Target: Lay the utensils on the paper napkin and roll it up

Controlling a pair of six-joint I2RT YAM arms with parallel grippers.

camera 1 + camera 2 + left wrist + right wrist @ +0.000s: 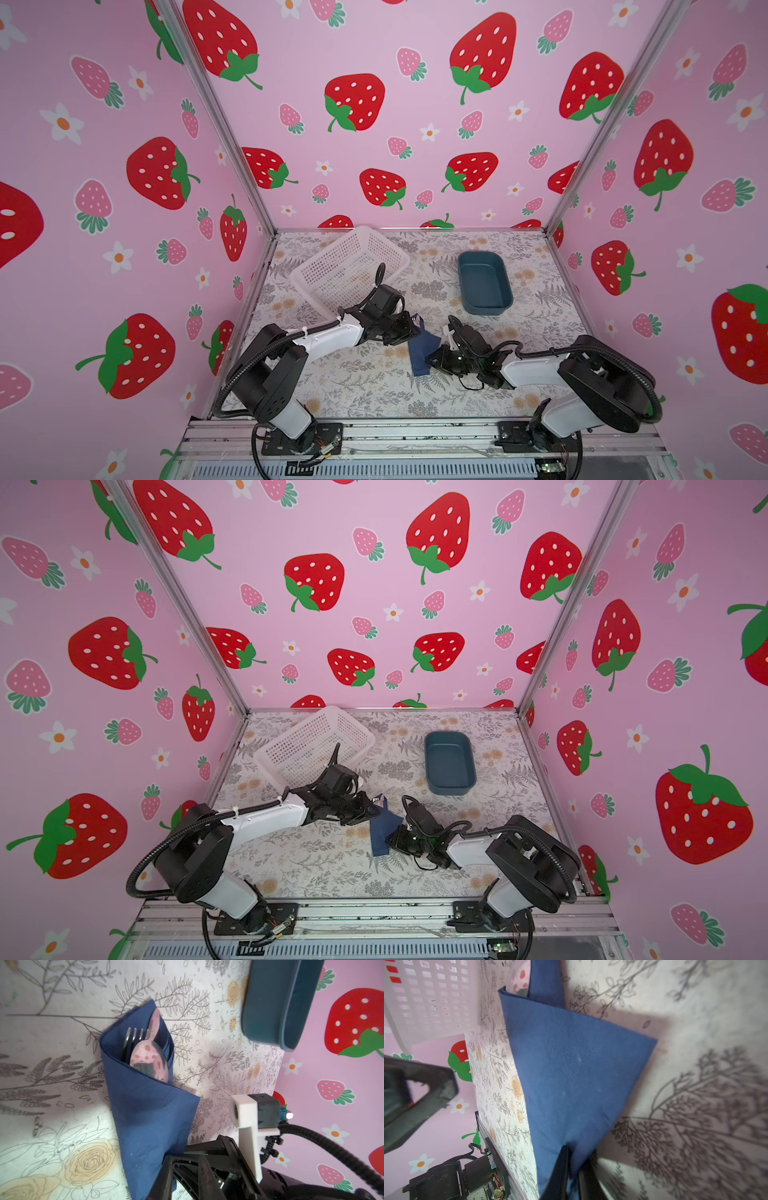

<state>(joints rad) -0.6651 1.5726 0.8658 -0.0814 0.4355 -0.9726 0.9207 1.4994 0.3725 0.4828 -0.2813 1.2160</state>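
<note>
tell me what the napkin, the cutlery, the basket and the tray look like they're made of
Napkin: thin paper, matte navy, with dimpled embossing and soft creases.
Utensils: likely polished metal; the spoon mirrors the strawberry walls.
Basket: probably white plastic, moulded in a grid of holes.
Tray: seemingly plastic, smooth teal with rounded corners.

There are no words, numbers or labels to read here. The blue paper napkin (149,1118), the teal tray (268,1005) and the white basket (425,1005) are plain. The pink walls (415,137) show only pictures of strawberries and flowers.
</note>
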